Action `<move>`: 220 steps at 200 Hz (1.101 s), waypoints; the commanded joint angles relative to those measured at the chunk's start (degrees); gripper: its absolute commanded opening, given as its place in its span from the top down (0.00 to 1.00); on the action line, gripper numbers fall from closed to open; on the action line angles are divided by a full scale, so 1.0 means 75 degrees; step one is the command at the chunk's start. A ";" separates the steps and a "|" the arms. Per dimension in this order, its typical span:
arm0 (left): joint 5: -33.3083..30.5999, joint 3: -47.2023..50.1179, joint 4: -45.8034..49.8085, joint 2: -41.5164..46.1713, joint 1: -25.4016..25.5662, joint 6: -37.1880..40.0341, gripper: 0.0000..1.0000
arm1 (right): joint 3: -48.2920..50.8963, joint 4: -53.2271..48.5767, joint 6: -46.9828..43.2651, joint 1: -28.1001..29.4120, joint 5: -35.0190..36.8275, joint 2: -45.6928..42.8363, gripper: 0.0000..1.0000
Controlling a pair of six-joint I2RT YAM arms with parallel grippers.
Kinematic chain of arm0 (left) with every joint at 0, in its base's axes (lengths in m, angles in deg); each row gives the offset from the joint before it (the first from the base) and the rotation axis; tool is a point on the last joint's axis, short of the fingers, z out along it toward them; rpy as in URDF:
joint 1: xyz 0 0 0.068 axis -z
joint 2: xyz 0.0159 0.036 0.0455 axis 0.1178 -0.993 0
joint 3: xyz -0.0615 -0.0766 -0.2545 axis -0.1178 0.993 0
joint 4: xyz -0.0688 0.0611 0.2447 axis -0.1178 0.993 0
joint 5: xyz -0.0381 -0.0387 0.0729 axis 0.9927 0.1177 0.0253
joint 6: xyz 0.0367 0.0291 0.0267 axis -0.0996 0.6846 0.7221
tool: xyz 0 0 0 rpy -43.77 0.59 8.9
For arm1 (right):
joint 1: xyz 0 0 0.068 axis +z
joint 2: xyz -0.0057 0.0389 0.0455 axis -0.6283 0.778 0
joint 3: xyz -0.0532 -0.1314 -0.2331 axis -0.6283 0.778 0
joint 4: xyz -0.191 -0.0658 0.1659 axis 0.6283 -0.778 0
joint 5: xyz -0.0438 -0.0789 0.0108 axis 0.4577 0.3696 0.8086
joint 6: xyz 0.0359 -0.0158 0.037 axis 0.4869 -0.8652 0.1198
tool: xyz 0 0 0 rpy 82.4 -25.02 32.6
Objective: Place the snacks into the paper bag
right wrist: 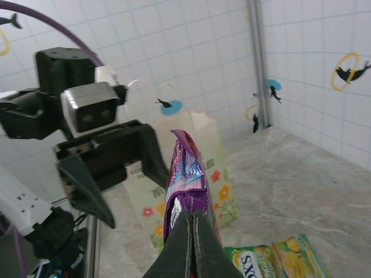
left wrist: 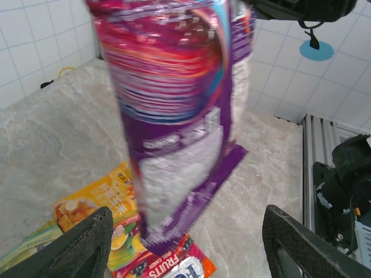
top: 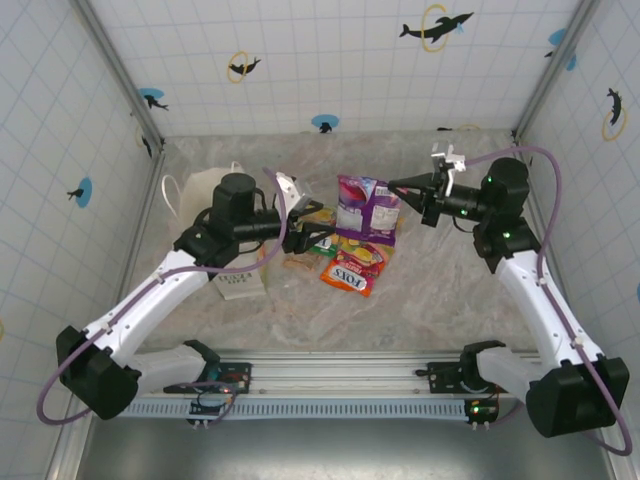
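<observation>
My right gripper (top: 393,184) (right wrist: 192,215) is shut on the edge of a purple snack packet (top: 366,207) (right wrist: 186,168) and holds it above the table. In the left wrist view the packet (left wrist: 174,98) hangs just ahead of my left gripper (left wrist: 191,246), which is open with nothing between its fingers. That gripper (top: 312,232) (right wrist: 119,174) faces the packet from the left. Below lie a red FOX'S packet (top: 350,270) (left wrist: 174,266), a yellow packet (left wrist: 95,200) and a green FOX'S packet (right wrist: 261,260). The cream paper bag (top: 205,188) (right wrist: 206,145) stands behind the left arm, partly hidden by it.
Tiled walls with dolphin stickers close in the marble table (top: 450,290) on three sides. A metal rail (top: 330,385) with both arm bases runs along the near edge. The loose packets cluster at the table's middle, under the two grippers.
</observation>
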 commanded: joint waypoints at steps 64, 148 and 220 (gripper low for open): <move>0.1241 -0.0025 -0.1543 -0.0517 0.0040 -0.0170 0.33 | 0.0304 0.1955 0.1011 0.0301 -0.1077 -0.0407 1.00; 0.2637 -0.0211 -0.1534 -0.0694 0.0369 0.0321 0.49 | 0.0394 0.2235 0.1064 0.0501 -0.0795 -0.0248 1.00; 0.2211 -0.0169 -0.2049 -0.0525 0.0400 -0.0265 0.76 | 0.0525 0.2486 0.1160 0.0608 -0.0685 -0.0146 1.00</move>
